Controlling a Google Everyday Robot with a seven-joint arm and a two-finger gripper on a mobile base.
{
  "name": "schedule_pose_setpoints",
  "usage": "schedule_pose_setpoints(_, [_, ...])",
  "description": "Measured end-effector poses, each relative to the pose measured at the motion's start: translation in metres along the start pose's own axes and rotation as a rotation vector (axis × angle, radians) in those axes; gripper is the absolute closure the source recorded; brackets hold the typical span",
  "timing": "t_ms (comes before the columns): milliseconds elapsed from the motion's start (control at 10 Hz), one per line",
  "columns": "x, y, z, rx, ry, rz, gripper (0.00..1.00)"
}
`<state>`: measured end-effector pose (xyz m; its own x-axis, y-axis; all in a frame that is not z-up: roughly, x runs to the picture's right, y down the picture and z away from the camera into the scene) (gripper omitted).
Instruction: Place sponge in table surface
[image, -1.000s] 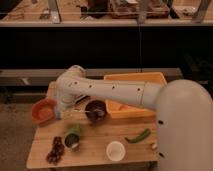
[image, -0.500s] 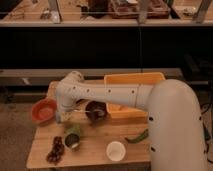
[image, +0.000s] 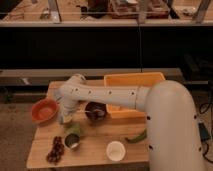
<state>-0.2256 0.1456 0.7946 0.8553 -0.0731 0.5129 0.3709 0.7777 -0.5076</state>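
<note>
Claw (image: 65, 119) low beside orange bowl (image: 45, 110)

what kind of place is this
Probably a robot lab or test area: a staged wooden table with a yellow bin and an orange bowl, glass-railed workspace behind. The gripper hangs beside the bowl.

The bench (image: 95, 150) is light tan wood, matt, laid in planks. The arm (image: 110, 95) wears a smooth white shell with a soft sheen — its claw (image: 65, 119) hangs low beside the glossy orange bowl (image: 44, 111). The yellow bin (image: 131, 80) looks like smooth plastic
</note>
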Motion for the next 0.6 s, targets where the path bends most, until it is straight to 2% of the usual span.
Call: schedule_pose_setpoints(600, [0.01, -0.012, 0.016, 0.051, 0.019, 0.017, 0.26])
